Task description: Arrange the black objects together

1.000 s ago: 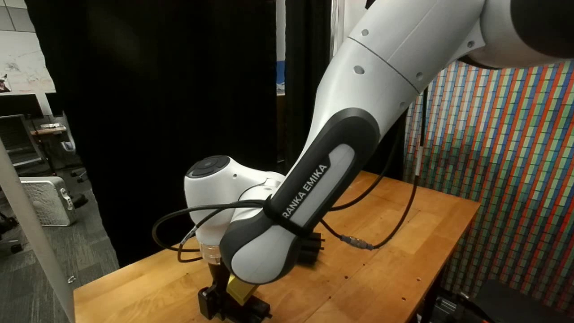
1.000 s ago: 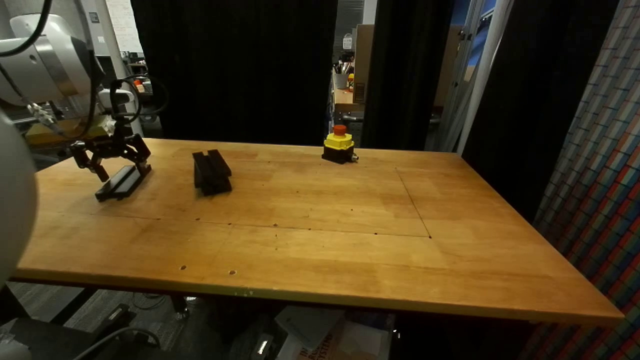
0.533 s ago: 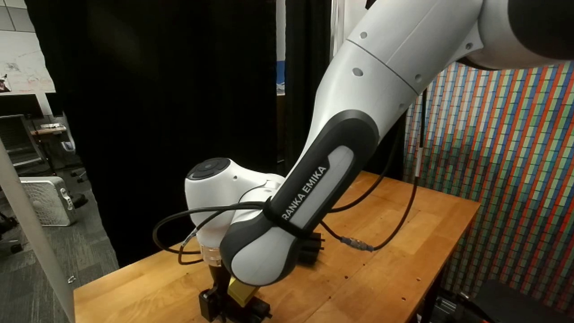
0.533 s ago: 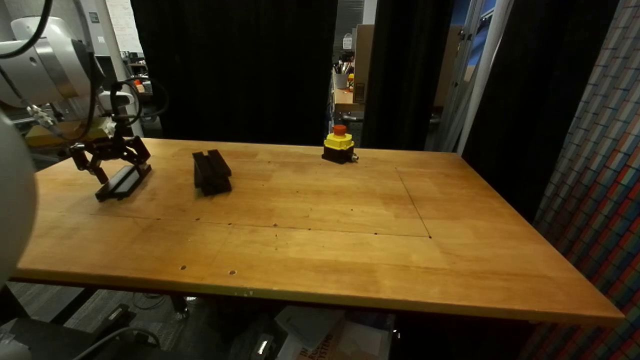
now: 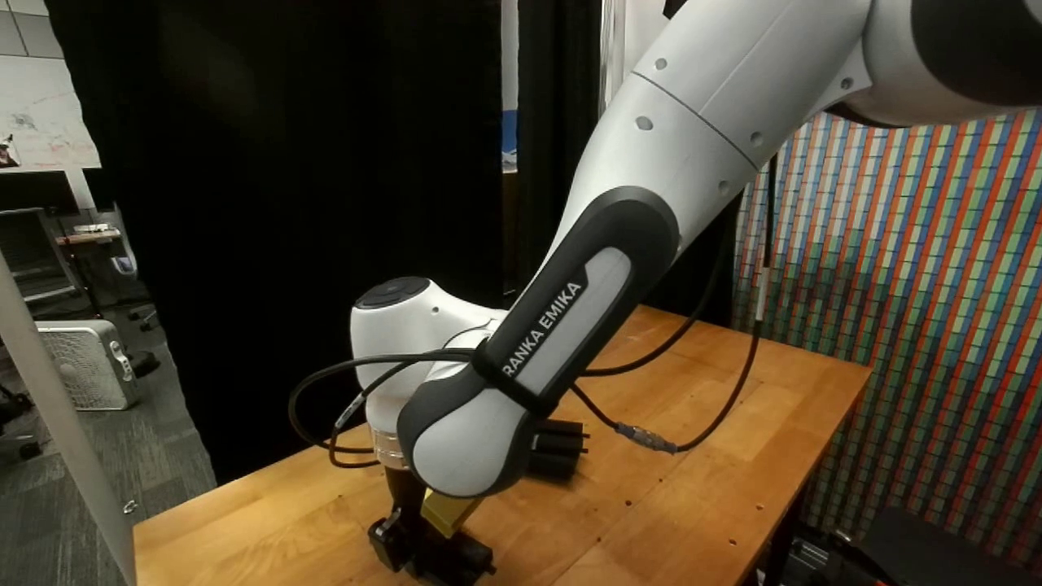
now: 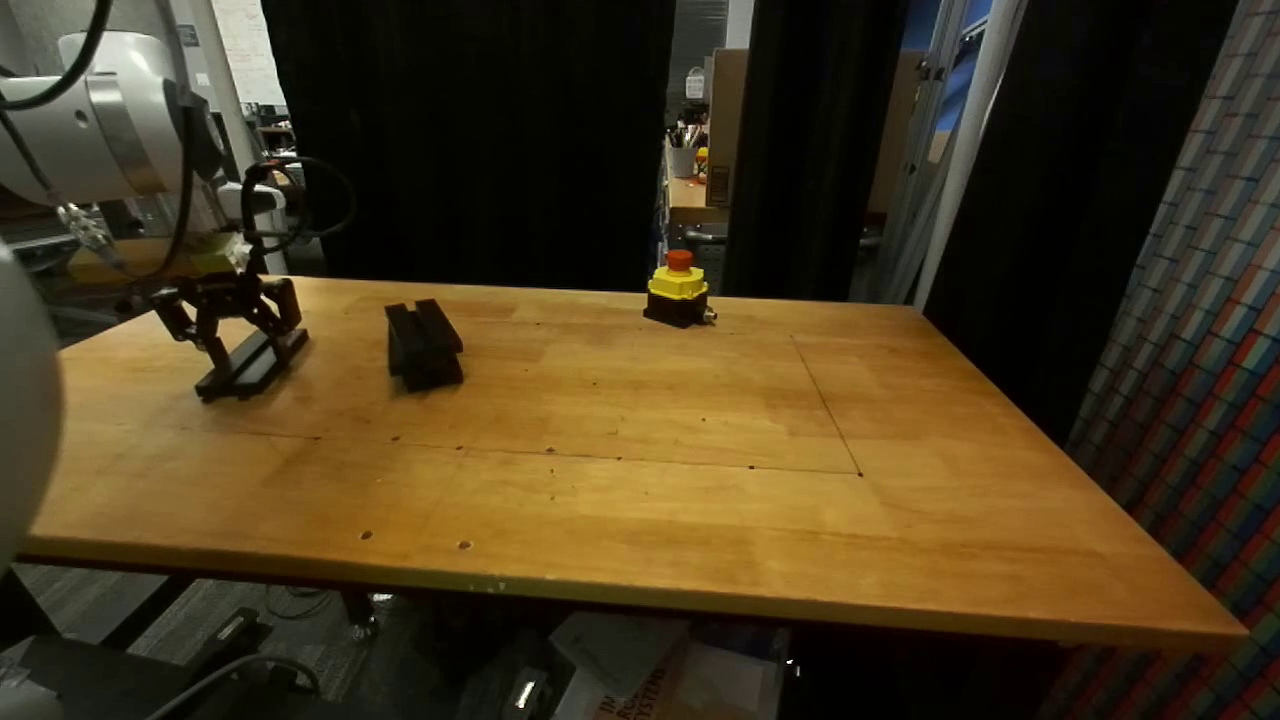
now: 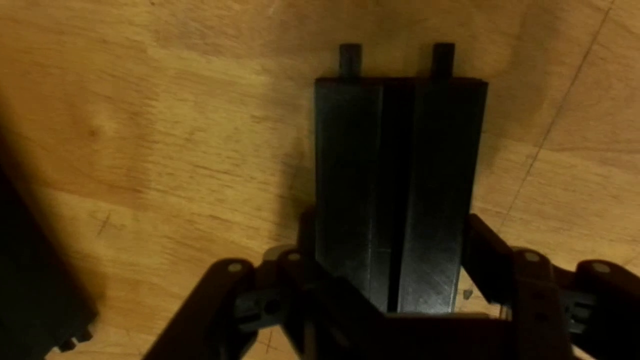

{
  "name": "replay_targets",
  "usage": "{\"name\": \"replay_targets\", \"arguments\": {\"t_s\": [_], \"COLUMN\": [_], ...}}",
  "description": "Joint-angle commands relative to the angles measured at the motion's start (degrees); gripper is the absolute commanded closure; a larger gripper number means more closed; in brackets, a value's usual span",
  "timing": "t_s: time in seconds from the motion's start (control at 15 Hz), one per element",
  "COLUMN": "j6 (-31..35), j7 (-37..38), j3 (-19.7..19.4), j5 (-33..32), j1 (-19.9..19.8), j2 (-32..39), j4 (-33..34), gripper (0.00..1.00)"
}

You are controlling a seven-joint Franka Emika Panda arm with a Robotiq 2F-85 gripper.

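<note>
Currently the gripper is straddling a pair of black bars, its jaws pinching them from about three and nine o'clock in the wrist view. Side by side, the two bars are lying flat on the wooden table, a dark groove running between them and their pegged ends pointing toward twelve o'clock. Between eight and nine o'clock in that view, another black piece is showing, cut off. In an exterior view, a stack of black bars is sitting near the pinched pair, at three o'clock from it, its lower pieces being too dark to count. Toward one o'clock from that view's middle, a yellow-and-red button is standing on the table, well apart. In an exterior view the arm is partly hiding the stack.
</note>
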Motion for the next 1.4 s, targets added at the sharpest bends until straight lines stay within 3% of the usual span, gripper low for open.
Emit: {"name": "replay_targets", "arguments": {"t_s": [0.0, 0.73, 1.0, 1.33], "j6": [-0.89, -12.93, -16.95, -17.0], "j7": [-4.77, -6.01, -13.92, -25.92], "j3": [2.6, 4.27, 6.47, 6.53], "j5": [3.66, 4.34, 5.76, 3.99], "j1": [-3.26, -5.35, -7.78, -11.18], "j2": [0.24, -10.67, -15.19, -17.96], "j4": [0.41, -0.43, -0.53, -2.02], "gripper": [0.55, 0.55, 0.55, 0.55]}}
